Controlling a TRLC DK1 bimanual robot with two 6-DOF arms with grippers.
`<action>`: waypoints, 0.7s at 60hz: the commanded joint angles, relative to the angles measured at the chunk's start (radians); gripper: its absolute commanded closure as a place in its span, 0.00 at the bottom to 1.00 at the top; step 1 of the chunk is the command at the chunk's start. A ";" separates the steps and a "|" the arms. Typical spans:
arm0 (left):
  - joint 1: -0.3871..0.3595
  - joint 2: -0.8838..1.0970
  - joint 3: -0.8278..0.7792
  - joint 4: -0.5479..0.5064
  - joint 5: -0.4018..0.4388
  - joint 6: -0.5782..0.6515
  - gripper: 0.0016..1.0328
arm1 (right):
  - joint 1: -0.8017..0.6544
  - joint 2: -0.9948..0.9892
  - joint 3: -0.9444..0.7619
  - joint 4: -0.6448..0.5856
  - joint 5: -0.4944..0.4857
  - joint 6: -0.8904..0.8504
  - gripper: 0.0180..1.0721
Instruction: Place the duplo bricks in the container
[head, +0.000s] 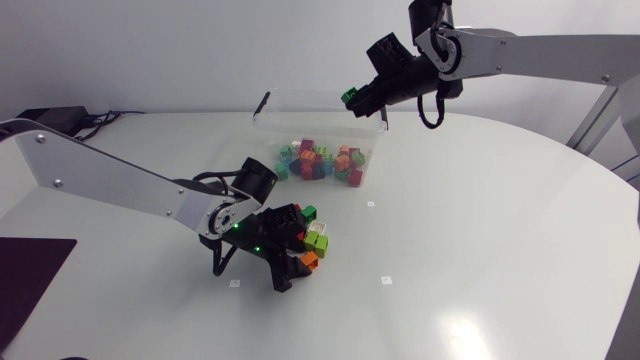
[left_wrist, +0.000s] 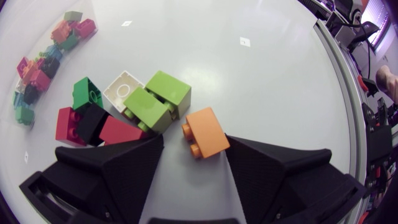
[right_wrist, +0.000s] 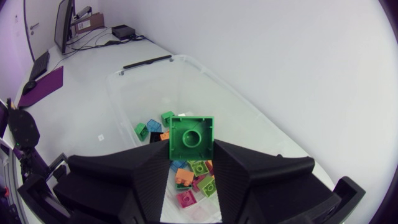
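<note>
- While both arms work over it, the white table (head: 480, 250) carries everything in the scene.
- The left arm (head: 110, 175) comes in from the left side and bends down to the table, on the near side of the container. The right arm (head: 540, 50) comes in from the right side and hangs high, over the far part of the container.
- The clear container (right_wrist: 205, 68) stands on the far middle of the table, open on top. Many mixed bricks (head: 320, 160) lie on its floor, spread from one end to the other.
- The left gripper (left_wrist: 194, 142) is low over the table with its fingers wide apart, and it holds nothing.
- The right gripper (right_wrist: 191, 149) is closed on a green brick (right_wrist: 192, 137). Both fingers press it from two sides, its hollow underside faces the wrist camera, and it hangs above the open container.
- An orange brick (left_wrist: 207, 130) lies on its side on the table, between the open fingers of the left gripper and closer to one of them. I cannot tell if it touches that finger.
- Just ahead of the left gripper lies a loose pile: two lime bricks (left_wrist: 158, 99) touching each other, a white brick (left_wrist: 121, 84) with its hollow side up, a dark green brick (left_wrist: 87, 93), a black brick (left_wrist: 93, 118) and two red bricks (left_wrist: 68, 124). This pile is apart from the container.
</note>
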 joint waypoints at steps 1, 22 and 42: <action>-0.012 -0.015 -0.031 0.015 -0.002 -0.039 0.38 | 0.012 0.045 0.058 0.013 0.010 0.039 0.69; -0.024 -0.015 -0.040 0.052 -0.026 -0.094 0.54 | 0.043 0.151 0.170 0.018 0.062 0.056 0.16; -0.044 -0.023 -0.046 0.056 -0.045 -0.108 0.63 | 0.006 -0.068 -0.019 0.033 0.039 0.046 0.06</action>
